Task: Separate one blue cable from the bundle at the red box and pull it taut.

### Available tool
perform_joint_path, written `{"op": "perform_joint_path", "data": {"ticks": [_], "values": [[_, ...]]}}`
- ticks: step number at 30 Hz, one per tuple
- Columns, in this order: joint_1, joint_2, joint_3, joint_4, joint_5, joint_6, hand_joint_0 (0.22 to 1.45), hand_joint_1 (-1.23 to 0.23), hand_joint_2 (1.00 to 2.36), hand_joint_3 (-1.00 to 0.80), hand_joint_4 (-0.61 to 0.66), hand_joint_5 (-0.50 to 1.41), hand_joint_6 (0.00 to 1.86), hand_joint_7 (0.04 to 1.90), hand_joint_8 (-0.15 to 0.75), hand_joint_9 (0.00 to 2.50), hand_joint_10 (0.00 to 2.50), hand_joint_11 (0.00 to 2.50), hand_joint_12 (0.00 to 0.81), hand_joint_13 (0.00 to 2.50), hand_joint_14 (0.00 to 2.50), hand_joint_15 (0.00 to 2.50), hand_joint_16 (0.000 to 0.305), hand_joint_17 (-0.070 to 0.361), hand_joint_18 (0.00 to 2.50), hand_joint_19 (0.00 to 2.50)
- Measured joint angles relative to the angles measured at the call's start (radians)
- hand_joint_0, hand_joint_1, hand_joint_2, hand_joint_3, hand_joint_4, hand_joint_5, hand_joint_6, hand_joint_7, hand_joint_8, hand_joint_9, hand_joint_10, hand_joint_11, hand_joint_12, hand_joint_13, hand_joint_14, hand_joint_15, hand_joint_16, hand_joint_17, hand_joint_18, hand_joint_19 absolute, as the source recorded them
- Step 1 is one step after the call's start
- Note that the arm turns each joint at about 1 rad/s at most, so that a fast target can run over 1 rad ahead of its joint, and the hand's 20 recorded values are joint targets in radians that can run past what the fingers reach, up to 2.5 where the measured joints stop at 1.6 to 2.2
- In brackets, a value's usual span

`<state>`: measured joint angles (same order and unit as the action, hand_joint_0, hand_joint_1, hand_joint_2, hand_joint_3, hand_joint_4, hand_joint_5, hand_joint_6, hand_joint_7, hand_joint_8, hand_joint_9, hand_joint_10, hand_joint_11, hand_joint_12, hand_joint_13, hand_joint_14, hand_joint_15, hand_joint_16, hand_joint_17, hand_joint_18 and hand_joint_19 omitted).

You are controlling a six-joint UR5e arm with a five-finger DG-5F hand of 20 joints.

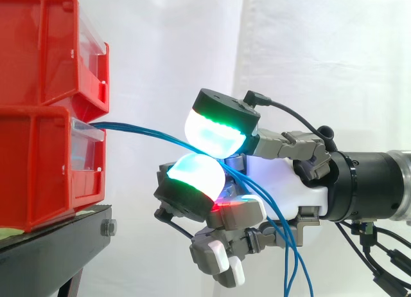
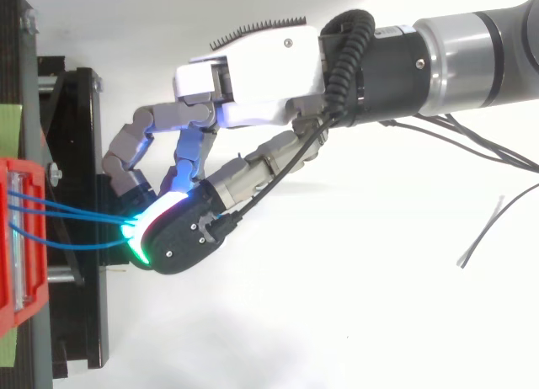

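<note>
The hand (image 1: 282, 184) comes in from the right. Its fingers (image 1: 215, 131) are curled together, and two glowing pads are clamped on the blue cables (image 1: 138, 130). Past the pads, the cables hang down in loose curves below the palm. To the left they run, a little spread, into the front opening of the lower red box (image 1: 38, 171). This box stands under a second red box (image 1: 38, 46) on the black stand (image 1: 51, 252). Farthest back is the white curtain (image 1: 321, 53).
</note>
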<state>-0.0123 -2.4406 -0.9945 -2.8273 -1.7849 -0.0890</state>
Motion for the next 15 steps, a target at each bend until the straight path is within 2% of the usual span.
{"op": "perform_joint_path", "data": {"ticks": [3,8,11,15], "values": [[0.000,0.000,0.000,0.001,0.001,0.000,0.75,-0.94,1.02,-0.22,-0.08,-0.18,0.91,1.36,0.258,1.07,0.03,1.20,0.369,0.85,0.03,0.79,0.051,0.115,0.72,0.86],[0.000,0.000,0.000,0.000,0.001,0.000,0.83,-0.90,1.00,-0.50,-0.14,-0.17,0.94,1.39,0.253,1.08,0.03,1.22,0.365,0.85,0.03,0.79,0.050,0.113,0.72,0.84],[0.000,0.000,0.000,-0.001,0.000,-0.001,0.77,-0.90,1.00,-0.50,-0.07,-0.16,0.93,1.43,0.262,1.14,0.03,1.26,0.364,0.88,0.03,0.80,0.049,0.111,0.77,0.81],[0.000,0.000,0.000,-0.001,0.001,0.000,0.63,-0.90,1.00,-0.50,-0.01,-0.14,0.93,1.25,0.263,1.19,0.03,1.27,0.364,0.90,0.03,0.83,0.048,0.109,0.78,0.85]]}}
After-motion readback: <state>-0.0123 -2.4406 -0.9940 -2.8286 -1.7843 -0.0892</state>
